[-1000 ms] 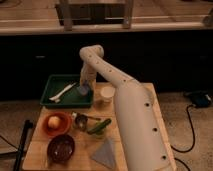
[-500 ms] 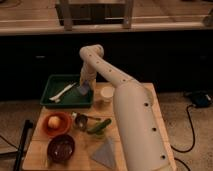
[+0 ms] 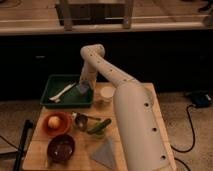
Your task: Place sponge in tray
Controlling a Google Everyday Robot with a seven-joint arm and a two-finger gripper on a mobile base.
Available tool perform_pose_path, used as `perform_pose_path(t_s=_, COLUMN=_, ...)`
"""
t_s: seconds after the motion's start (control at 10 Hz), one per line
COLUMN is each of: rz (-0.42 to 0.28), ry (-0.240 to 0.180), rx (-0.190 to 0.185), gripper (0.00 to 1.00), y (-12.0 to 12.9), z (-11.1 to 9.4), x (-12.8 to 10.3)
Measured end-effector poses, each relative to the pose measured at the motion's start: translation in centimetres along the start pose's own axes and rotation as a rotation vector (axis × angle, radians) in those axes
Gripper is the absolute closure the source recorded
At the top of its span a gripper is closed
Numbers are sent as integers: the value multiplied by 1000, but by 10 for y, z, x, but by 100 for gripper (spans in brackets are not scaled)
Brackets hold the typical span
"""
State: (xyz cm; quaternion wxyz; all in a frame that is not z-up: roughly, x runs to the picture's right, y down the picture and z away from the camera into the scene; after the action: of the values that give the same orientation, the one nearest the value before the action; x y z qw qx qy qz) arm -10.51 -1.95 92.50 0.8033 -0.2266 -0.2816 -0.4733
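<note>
One sponge (image 3: 82, 89) lies by the hand (image 3: 85, 84), left of centre, over the tray's (image 3: 54, 86) right end; I cannot tell its grip, so best release low inside the rim.

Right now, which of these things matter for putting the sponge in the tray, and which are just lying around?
For the job:
sponge, at the tray's right end
tray
gripper, down at the sponge

Just lying about:
white utensil, in the tray
white cup
orange bowl
dark red bowl
grey-blue cloth
</note>
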Motion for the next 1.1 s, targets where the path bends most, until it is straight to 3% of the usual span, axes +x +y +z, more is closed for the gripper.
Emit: perform_pose_path(t_s=1.1, rz=-4, ry=-7, rx=6, gripper=20, y=4, z=-4, x=4)
